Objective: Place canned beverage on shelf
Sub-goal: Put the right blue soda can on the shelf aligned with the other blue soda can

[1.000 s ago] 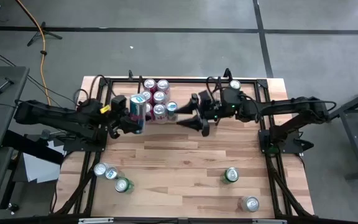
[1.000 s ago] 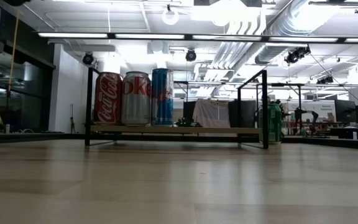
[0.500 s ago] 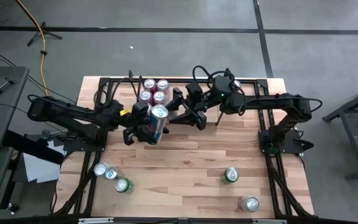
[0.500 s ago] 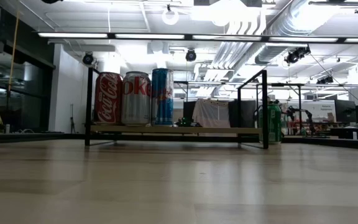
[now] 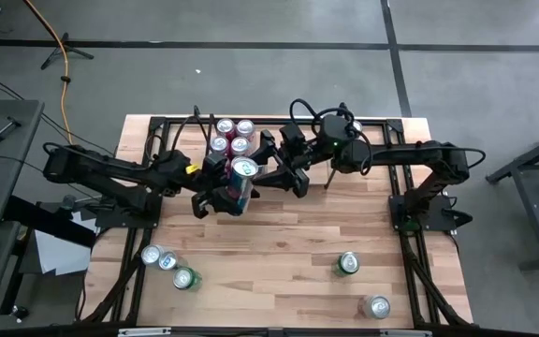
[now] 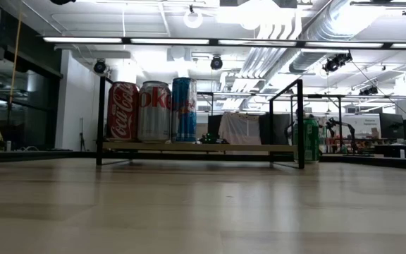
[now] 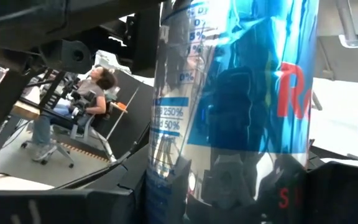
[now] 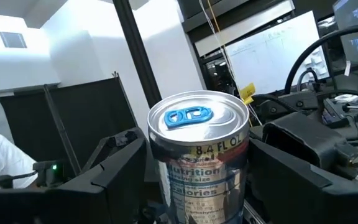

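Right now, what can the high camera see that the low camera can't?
Only the high view: the left gripper shut on a slim blue-and-silver drink can above the table, the right gripper open around it, and loose silver and green cans elsewhere. Only the low view: the labels of the red cola can, silver cola can and tall blue can. Both: the black-rod shelf holding cans, and the wooden table.

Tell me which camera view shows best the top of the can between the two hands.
The right wrist view: the can shows its lid and blue tab. The high view shows its top small; the left wrist view only its side; the low view misses it.
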`<state>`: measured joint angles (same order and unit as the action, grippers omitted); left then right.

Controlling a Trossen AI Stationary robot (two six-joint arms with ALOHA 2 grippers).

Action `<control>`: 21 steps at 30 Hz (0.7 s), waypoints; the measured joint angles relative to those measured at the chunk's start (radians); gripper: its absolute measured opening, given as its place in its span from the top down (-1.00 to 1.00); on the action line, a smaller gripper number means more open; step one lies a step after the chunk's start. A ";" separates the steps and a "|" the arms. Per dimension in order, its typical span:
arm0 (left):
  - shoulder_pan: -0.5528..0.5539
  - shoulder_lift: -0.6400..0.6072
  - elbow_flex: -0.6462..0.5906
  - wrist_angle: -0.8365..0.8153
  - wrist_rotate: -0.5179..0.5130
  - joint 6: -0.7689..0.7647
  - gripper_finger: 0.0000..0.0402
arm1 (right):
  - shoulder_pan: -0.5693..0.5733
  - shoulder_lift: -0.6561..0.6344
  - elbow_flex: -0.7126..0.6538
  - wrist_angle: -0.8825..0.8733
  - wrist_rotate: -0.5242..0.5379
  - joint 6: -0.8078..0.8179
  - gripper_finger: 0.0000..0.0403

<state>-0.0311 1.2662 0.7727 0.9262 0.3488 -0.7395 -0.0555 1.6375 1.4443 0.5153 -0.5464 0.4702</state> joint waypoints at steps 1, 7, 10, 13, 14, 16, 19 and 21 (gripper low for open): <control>0.000 -0.001 0.000 -0.008 -0.002 0.000 0.15 | 0.000 0.000 0.002 -0.003 -0.002 0.001 -0.30; 0.000 0.000 0.000 -0.041 0.034 -0.029 0.15 | -0.002 0.000 0.051 -0.142 -0.038 -0.019 -0.30; 0.001 0.001 -0.002 -0.056 0.042 -0.037 0.15 | -0.009 -0.003 0.103 -0.293 -0.062 -0.082 -0.30; 0.001 0.001 -0.002 -0.099 0.047 -0.050 0.15 | -0.016 -0.003 0.183 -0.495 -0.087 -0.171 -0.30; 0.001 0.001 -0.002 -0.117 0.048 -0.056 0.15 | -0.016 -0.002 0.217 -0.581 -0.086 -0.209 -0.30; 0.003 0.003 -0.002 -0.150 0.046 -0.068 0.15 | -0.017 0.001 0.287 -0.770 -0.063 -0.298 -0.30; 0.005 0.006 -0.002 -0.175 0.038 -0.072 0.15 | -0.014 0.002 0.362 -0.975 0.008 -0.409 -0.30; 0.005 0.004 -0.002 -0.176 0.038 -0.069 0.15 | -0.014 0.001 0.381 -1.017 0.010 -0.426 -0.30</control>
<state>-0.0262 1.2697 0.7704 0.7505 0.3866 -0.8080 -0.0696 1.6382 1.8248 -0.5013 -0.5367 0.0442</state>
